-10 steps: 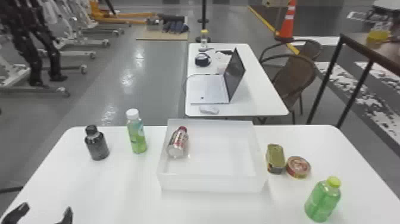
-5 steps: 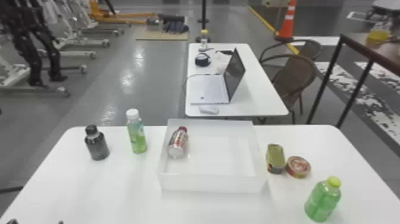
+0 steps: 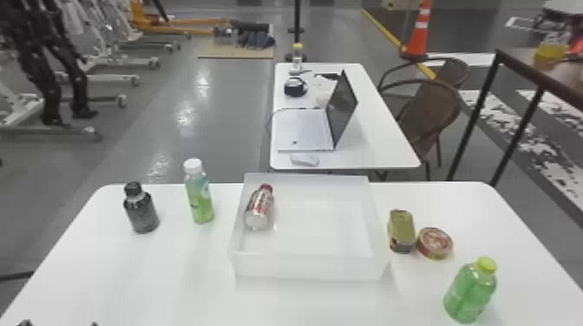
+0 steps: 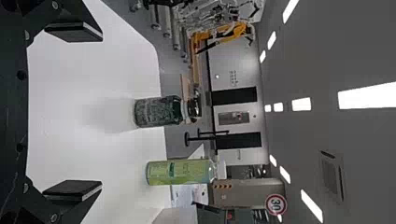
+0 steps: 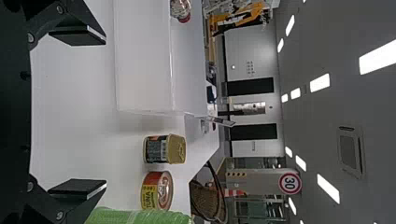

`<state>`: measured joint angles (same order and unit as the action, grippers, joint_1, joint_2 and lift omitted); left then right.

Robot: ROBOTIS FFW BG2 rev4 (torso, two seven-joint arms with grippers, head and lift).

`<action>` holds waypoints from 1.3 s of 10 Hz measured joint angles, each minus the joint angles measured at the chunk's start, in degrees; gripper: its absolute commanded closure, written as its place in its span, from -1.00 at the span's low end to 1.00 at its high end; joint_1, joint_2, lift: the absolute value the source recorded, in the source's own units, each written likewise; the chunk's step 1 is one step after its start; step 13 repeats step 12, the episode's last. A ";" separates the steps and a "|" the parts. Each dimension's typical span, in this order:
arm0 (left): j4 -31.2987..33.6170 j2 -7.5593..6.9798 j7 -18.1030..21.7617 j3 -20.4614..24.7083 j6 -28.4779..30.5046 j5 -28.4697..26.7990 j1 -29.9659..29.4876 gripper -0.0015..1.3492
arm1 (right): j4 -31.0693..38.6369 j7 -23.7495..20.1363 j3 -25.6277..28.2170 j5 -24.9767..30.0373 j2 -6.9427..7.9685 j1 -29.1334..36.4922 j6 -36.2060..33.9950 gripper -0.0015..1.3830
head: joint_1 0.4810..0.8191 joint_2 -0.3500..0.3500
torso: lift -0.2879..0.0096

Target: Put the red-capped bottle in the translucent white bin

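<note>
At the near left, the left gripper (image 3: 60, 324) has its jaws wide apart. On the table (image 3: 152, 277) stand a black bottle (image 3: 142, 213) and a white-capped bottle (image 3: 200, 197). Next is the white bin (image 3: 308, 266), with the red-capped bottle (image 3: 260, 209) tipped over inside, on the left. Then come a boxy tin (image 3: 401, 232), a round tin (image 3: 434, 243) and a yellow-capped bottle (image 3: 470, 292). The right gripper (image 5: 106, 112) has wide-open jaws too.

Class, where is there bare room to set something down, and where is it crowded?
Bare: the table left of the bin, in front of the dark bottle; inside the bin, right of the red-capped bottle. Crowded: right of the bin, around the gold tin, round tin and green bottle.
</note>
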<state>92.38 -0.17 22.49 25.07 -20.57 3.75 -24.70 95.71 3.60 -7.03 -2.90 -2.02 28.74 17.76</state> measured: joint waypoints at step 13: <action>-0.51 0.00 0.00 -1.60 0.36 0.99 -0.11 -0.73 | 0.00 0.00 0.00 0.00 0.00 0.00 0.01 -0.70 | -0.60 0.00 | 0.26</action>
